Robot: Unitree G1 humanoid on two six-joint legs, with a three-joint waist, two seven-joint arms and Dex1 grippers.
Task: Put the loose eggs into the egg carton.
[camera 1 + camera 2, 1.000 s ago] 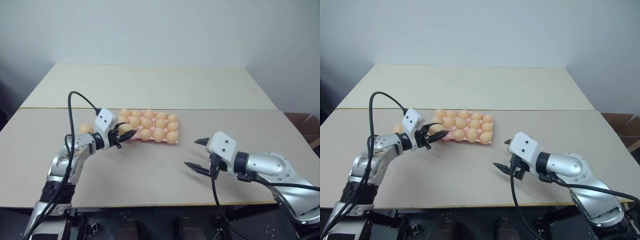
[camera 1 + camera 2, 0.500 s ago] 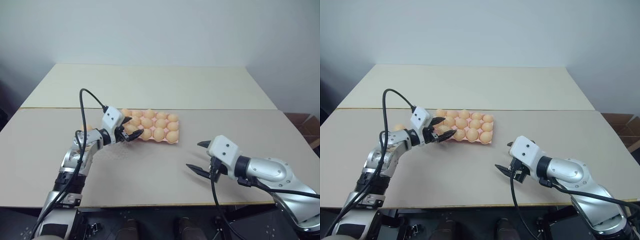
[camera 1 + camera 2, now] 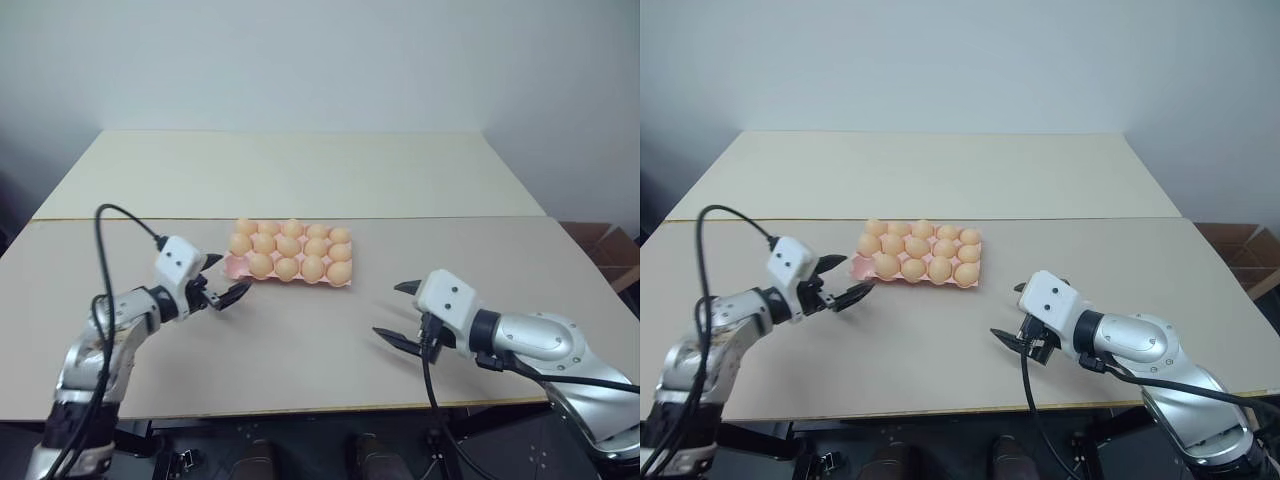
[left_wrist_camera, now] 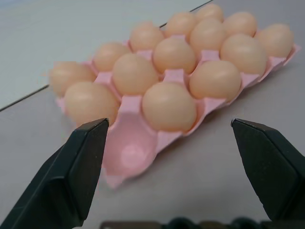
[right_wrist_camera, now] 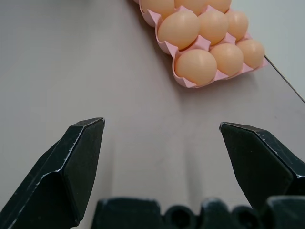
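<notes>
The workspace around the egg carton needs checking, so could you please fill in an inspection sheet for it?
Surface: beige table, butted against a second table behind it.
Job's things: pink egg carton holds fourteen eggs. One corner cup, nearest the left gripper, is empty. No loose egg seen on the table.
Clutter: nothing seen.
Grippers: left gripper open, holding nothing, just short of the carton. Right gripper open, holding nothing, well apart from the carton.
Cables: black cable loops above the left arm. Another cable hangs from the right wrist.
Surroundings: plain wall, cardboard box at right.
</notes>
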